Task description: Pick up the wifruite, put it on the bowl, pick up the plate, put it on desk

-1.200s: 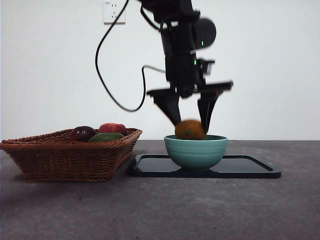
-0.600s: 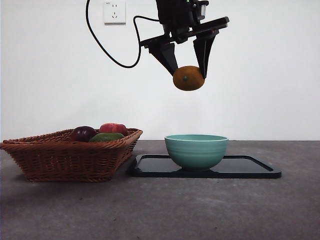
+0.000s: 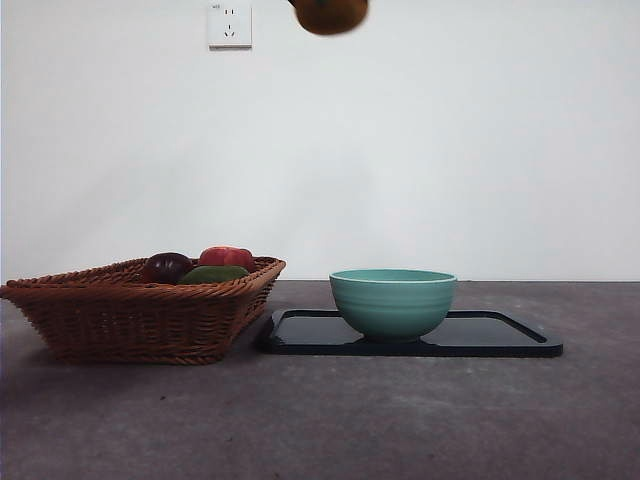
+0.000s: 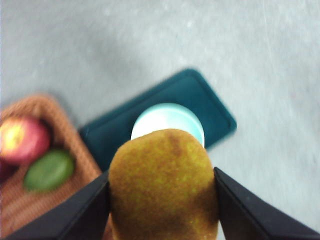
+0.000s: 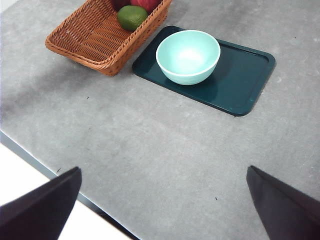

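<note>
The wifruite (image 4: 164,182) is clamped between the jaws of the left gripper (image 4: 162,200), high above the bowl (image 5: 188,56), which stands empty toward one end of the dark tray (image 5: 240,80) beside the basket (image 5: 95,37). A release from this height would likely bounce the fruit off the rim or tip the bowl. In the front view only the fruit's underside is seen; the gripper is cut off. The right gripper (image 5: 162,202) is held apart, waiting.

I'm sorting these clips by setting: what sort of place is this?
Probably a lab or test bench rather than a home kitchen: a bare grey desk against a plain white wall with a power socket, and staged props only, a wicker basket of fruit and a mint-green bowl on a dark tray.
</note>
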